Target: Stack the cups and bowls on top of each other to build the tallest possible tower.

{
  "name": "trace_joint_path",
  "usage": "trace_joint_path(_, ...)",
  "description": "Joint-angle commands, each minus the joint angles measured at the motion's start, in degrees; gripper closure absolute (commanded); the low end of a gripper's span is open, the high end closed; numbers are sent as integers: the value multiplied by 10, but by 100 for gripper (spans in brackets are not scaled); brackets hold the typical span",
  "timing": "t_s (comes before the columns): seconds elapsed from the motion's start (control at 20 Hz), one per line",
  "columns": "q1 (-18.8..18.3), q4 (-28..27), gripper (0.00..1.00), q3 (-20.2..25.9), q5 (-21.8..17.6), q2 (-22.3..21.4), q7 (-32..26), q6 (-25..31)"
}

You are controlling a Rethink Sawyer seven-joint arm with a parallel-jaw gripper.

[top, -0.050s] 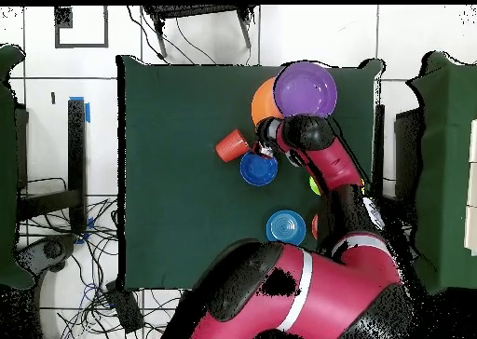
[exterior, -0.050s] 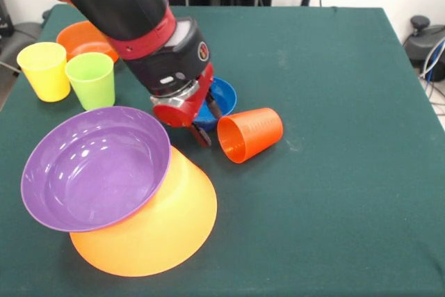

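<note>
The very large yellow-orange bowl (exterior, -0.050s: 149, 231) lay upside down just below-left of the jaws, with the wide purple bowl (exterior, -0.050s: 94, 168) tilted on top of it. The orange-red cup (exterior, -0.050s: 249, 133) lay on its side just right of the gripper (exterior, -0.050s: 208, 124), apart from the pile, and the dark blue bowl (exterior, -0.050s: 224, 97) sat right behind the jaws. The jaws were released.
</note>
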Motion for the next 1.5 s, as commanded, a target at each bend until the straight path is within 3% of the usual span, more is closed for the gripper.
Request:
trace_joint_path(0.05, -2, 6, 0, 78, -28, 19, -52, 22)
trace_joint_path(0.4, 7, 30, 0, 74, -30, -21, -28, 64)
trace_joint_path(1.05, 3, -22, 0, 83, -36, 9, -46, 96)
trace_joint_path(1.35, 3, -48, 0, 93, -34, 39, -55, 79)
trace_joint_path(1.5, 4, -26, 0, 96, -29, 24, -52, 61)
